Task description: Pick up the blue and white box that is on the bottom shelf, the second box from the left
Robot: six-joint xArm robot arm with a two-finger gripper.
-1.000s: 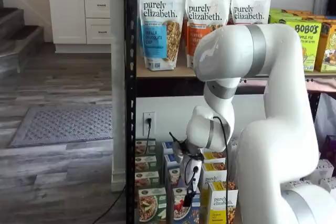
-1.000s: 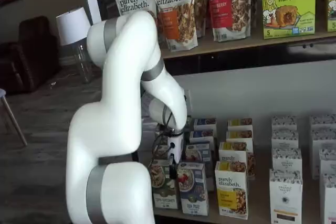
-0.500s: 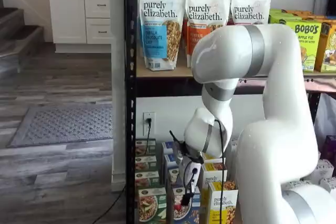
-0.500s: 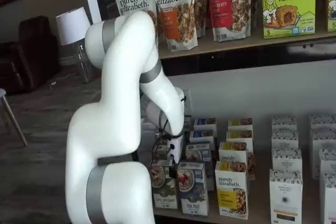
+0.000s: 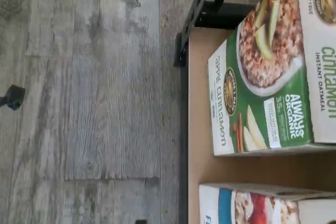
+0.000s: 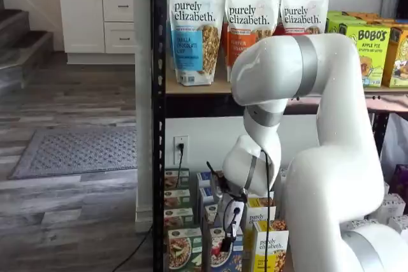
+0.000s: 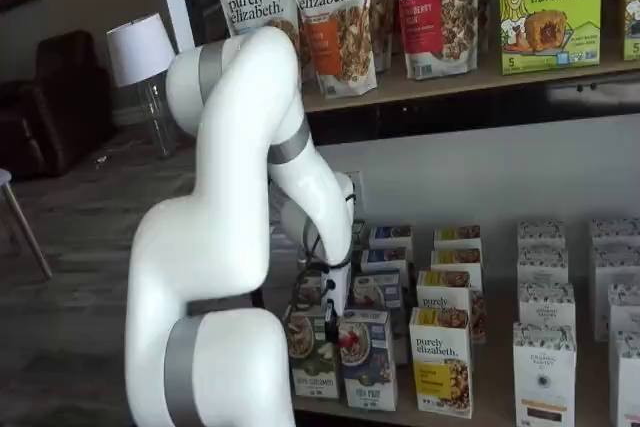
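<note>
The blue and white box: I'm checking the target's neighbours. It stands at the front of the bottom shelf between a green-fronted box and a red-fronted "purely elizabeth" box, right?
Not quite. The blue and white box does stand at the front of the bottom shelf beside the green-fronted box, but its other neighbour, the "purely elizabeth" box, is yellow-fronted, not red. A shelf view shows this.

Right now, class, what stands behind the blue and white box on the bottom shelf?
Behind the blue and white box more blue-fronted boxes recede in a row. The arm's wrist covers part of the nearer ones.
</note>
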